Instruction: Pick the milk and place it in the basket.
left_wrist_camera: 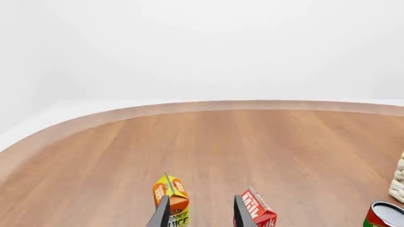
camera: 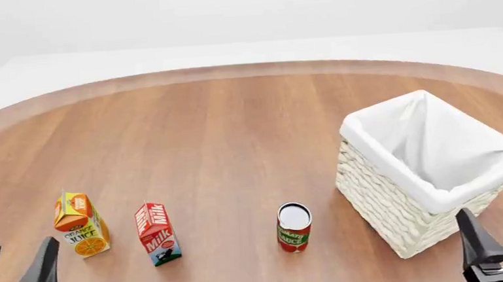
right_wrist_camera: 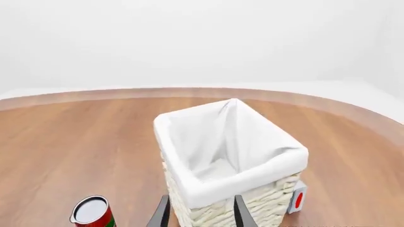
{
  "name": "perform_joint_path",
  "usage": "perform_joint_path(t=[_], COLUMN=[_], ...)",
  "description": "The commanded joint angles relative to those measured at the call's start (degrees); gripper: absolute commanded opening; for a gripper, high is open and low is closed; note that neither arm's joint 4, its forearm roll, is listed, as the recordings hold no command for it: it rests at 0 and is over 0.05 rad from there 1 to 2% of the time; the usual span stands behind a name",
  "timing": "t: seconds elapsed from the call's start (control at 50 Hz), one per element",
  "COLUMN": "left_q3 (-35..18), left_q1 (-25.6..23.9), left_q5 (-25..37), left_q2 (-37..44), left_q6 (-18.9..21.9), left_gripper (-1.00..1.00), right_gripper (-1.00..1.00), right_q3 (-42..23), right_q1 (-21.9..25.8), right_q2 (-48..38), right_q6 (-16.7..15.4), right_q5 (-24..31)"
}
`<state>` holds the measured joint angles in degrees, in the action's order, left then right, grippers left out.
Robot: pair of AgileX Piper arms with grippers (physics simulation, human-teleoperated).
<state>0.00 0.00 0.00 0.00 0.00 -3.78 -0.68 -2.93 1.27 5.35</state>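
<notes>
The milk (camera: pixel 157 233), a red carton with a blue-green base, stands upright on the wooden table at the near left; the left wrist view also shows the milk (left_wrist_camera: pixel 258 211). The basket (camera: pixel 385 197), cream wicker with a white liner, stands at the right, and its rim (right_wrist_camera: pixel 184 182) shows in the middle of the right wrist view. My left gripper (camera: pixel 15 267) is open and holds nothing, near the table's front edge, left of the milk. My right gripper (camera: pixel 500 234) is also open and holds nothing, just in front of the basket's near right corner.
An orange juice carton (camera: pixel 80 225) stands just left of the milk. A red round can (camera: pixel 293 227) stands between the milk and the basket. A small grey box with a red mark (right_wrist_camera: pixel 298 198) peeks out beside the basket. The table's curved far edge (camera: pixel 247 69) lies beyond.
</notes>
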Motion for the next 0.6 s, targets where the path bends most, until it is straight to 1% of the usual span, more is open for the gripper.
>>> perform_joint_path(t=[0.02, 0.04, 0.06, 0.08, 0.1, 0.12, 0.16, 0.22, 0.24, 0.26, 0.28, 0.32, 0.34, 0.36, 0.38, 0.44, 0.48, 0.5, 0.52, 0.56, 0.58, 0.6], left_q3=[0.0, 0.0, 0.0, 0.0, 0.0, 0.0, 0.0, 0.0, 0.0, 0.0, 0.0, 0.0, 0.0, 0.0, 0.0, 0.0, 0.0, 0.0, 0.0, 0.0, 0.0, 0.0], left_q1=[0.0, 0.0, 0.0, 0.0, 0.0, 0.0, 0.0, 0.0, 0.0, 0.0, 0.0, 0.0, 0.0, 0.0, 0.0, 0.0, 0.0, 0.0, 0.0, 0.0, 0.0, 0.0], left_q5=[0.0, 0.0, 0.0, 0.0, 0.0, 0.0, 0.0, 0.0, 0.0, 0.0, 0.0, 0.0, 0.0, 0.0, 0.0, 0.0, 0.0, 0.0, 0.0, 0.0, 0.0, 0.0], left_q2=[0.0, 0.0, 0.0, 0.0, 0.0, 0.0, 0.0, 0.0, 0.0, 0.0, 0.0, 0.0, 0.0, 0.0, 0.0, 0.0, 0.0, 0.0, 0.0, 0.0, 0.0, 0.0], left_q6=[0.0, 0.0, 0.0, 0.0, 0.0, 0.0, 0.0, 0.0, 0.0, 0.0, 0.0, 0.0, 0.0, 0.0, 0.0, 0.0, 0.0, 0.0, 0.0, 0.0, 0.0, 0.0], left_gripper=[1.0, 1.0, 1.0, 1.0, 1.0, 1.0, 1.0, 1.0, 1.0, 1.0, 1.0, 1.0, 1.0, 1.0, 1.0, 1.0, 1.0, 1.0, 1.0, 1.0, 1.0, 1.0], right_gripper=[1.0, 1.0, 1.0, 1.0, 1.0, 1.0, 1.0, 1.0, 1.0, 1.0, 1.0, 1.0, 1.0, 1.0, 1.0, 1.0, 1.0, 1.0, 1.0, 1.0, 1.0, 1.0], right_q3=[-4.9, -5.7, -6.2, -8.8, -8.8, -9.8, -9.9, -11.5, -13.3, -13.3, -13.5, -14.8, -15.4, -16.5, -18.3, -20.8, -23.0, -24.6, -26.0, -26.8, -27.5, -27.4], right_q1=[2.7, 3.6, 4.5, 5.7, 5.7, 6.7, 9.5, 12.1, 12.6, 14.6, 15.8, 17.3, 17.8, 19.0, 19.8, 22.9, 24.2, 25.3, 26.6, 28.3, 29.9, 30.8], right_q2=[-4.6, -5.3, -5.5, -8.1, -8.1, -8.7, -8.6, -11.5, -13.1, -13.4, -13.7, -15.7, -16.2, -17.8, -19.4, -20.9, -24.2, -25.8, -28.0, -30.9, -32.7, -32.8], right_q6=[-0.5, -1.8, -2.0, -1.6, -1.6, -0.9, -2.2, -0.6, -0.4, -0.1, -0.6, 0.2, 0.1, 0.9, 0.7, 0.4, 2.0, 1.5, 1.9, 2.4, 2.8, 3.3], right_q5=[6.3, 6.9, 7.4, 8.4, 8.4, 8.9, 9.1, 9.9, 10.9, 11.1, 11.4, 11.8, 12.0, 12.2, 12.7, 13.3, 13.8, 13.9, 14.0, 13.4, 13.2, 13.0])
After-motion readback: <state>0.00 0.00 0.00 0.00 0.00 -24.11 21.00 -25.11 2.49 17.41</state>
